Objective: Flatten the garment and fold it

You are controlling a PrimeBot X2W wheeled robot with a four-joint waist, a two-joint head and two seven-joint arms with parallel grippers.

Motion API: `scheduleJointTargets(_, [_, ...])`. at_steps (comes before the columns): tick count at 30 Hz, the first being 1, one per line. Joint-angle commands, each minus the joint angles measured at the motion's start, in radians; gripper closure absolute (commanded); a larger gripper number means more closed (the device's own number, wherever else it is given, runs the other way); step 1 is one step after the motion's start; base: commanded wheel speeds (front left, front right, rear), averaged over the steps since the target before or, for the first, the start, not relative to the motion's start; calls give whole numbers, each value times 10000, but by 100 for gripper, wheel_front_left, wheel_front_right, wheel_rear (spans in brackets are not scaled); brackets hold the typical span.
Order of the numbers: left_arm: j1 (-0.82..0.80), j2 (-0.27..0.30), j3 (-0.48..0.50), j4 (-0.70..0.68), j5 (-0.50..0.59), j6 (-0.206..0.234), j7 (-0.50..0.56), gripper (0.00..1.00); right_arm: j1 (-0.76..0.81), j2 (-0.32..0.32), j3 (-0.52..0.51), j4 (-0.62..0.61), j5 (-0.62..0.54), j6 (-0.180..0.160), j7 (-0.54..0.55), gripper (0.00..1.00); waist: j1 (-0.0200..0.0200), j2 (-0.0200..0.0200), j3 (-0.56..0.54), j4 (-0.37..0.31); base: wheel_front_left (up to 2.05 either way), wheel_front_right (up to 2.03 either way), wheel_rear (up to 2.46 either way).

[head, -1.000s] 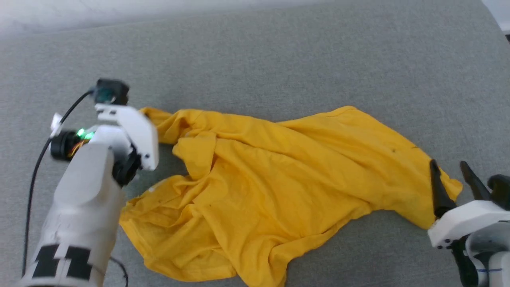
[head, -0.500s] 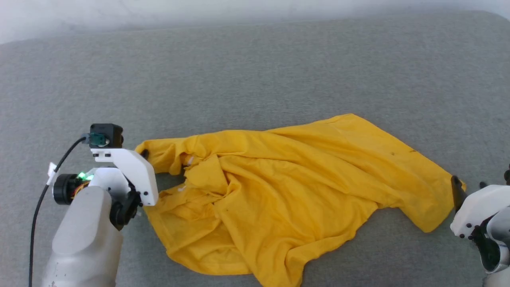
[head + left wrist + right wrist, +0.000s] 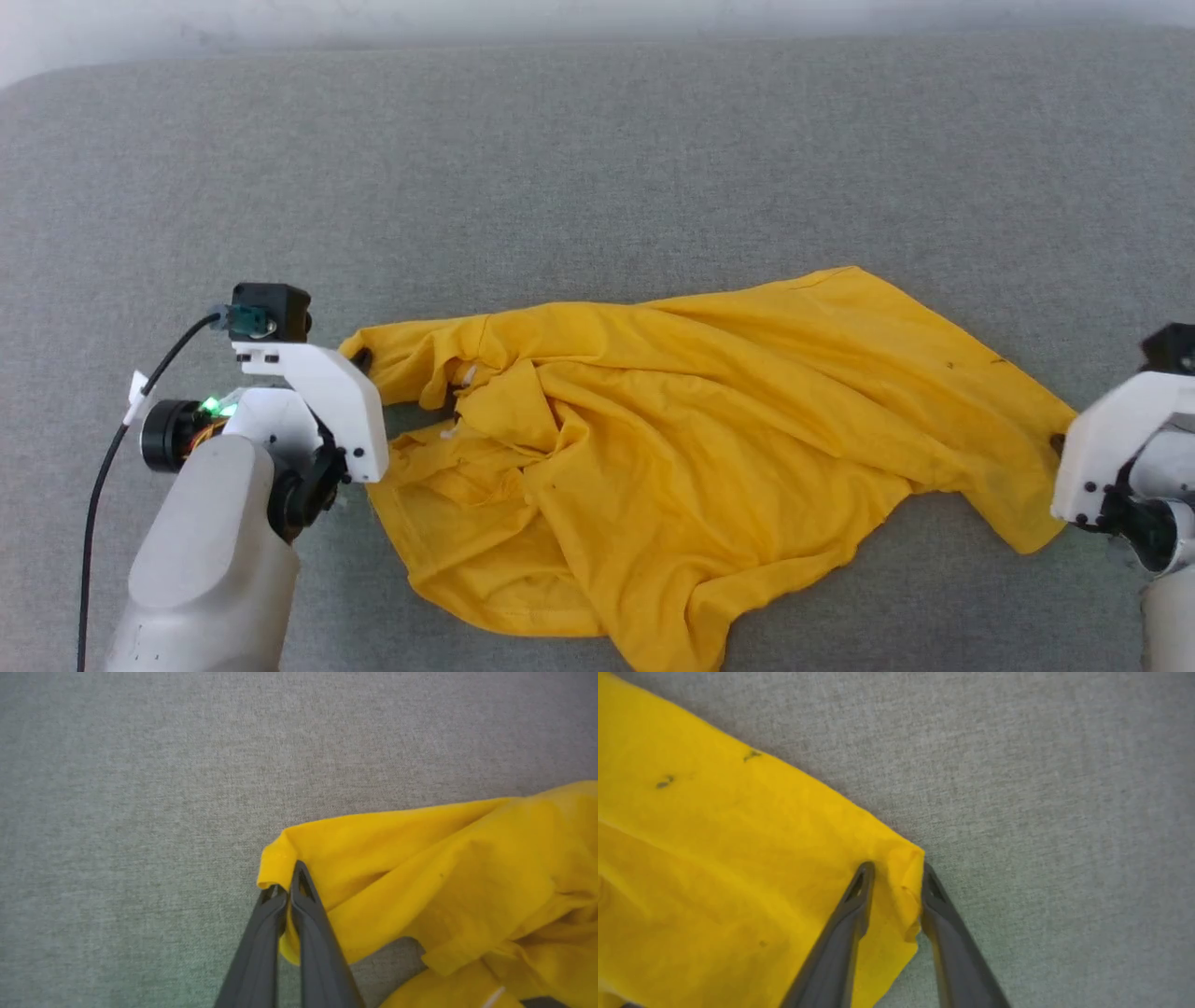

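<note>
The garment (image 3: pixel 700 439), a yellow T-shirt, lies crumpled across the grey surface, stretched roughly left to right. My left gripper (image 3: pixel 359 357) is at its left end. In the left wrist view my left gripper (image 3: pixel 286 877) is shut on a folded edge of the garment (image 3: pixel 420 858). My right gripper (image 3: pixel 1057 443) is at the garment's right corner, its fingers mostly hidden behind the white wrist housing. In the right wrist view my right gripper (image 3: pixel 896 872) straddles that corner of the garment (image 3: pixel 714 858), with the jaws still apart and a small bunch of cloth between them.
Grey fabric-covered surface (image 3: pixel 597 168) stretches all around the garment, with open room behind it and to both sides. Its far edge meets a pale wall at the top. A black cable (image 3: pixel 103 485) trails from my left wrist.
The camera has shifted. My right gripper has come down onto the garment's right corner and its jaws have narrowed around it. The left gripper keeps its hold on the left end.
</note>
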Motion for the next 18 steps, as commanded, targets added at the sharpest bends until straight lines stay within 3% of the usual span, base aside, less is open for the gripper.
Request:
scheduleJointTargets(1, [149, 79, -29, -126, -64, -39, 55, 100, 118, 58, 173, 32, -7, -9, 267, 100, 1, -2, -8, -1, 0, 0, 0])
scheduleJointTargets(8, [-240, 643, -139, -835, 40, -267, -1, 100, -436, -624, 982, -1160, 78, -9, 27, 100, 1, -2, -13, -10, 0, 0, 0])
scheduleJointTargets(18, [-2586, 1639, 204, -1690, 301, -292, -281, 100, -2772, -1996, 2272, -2170, -119, -9, -245, 100, 1, -2, 508, 38, 0, 0, 0])
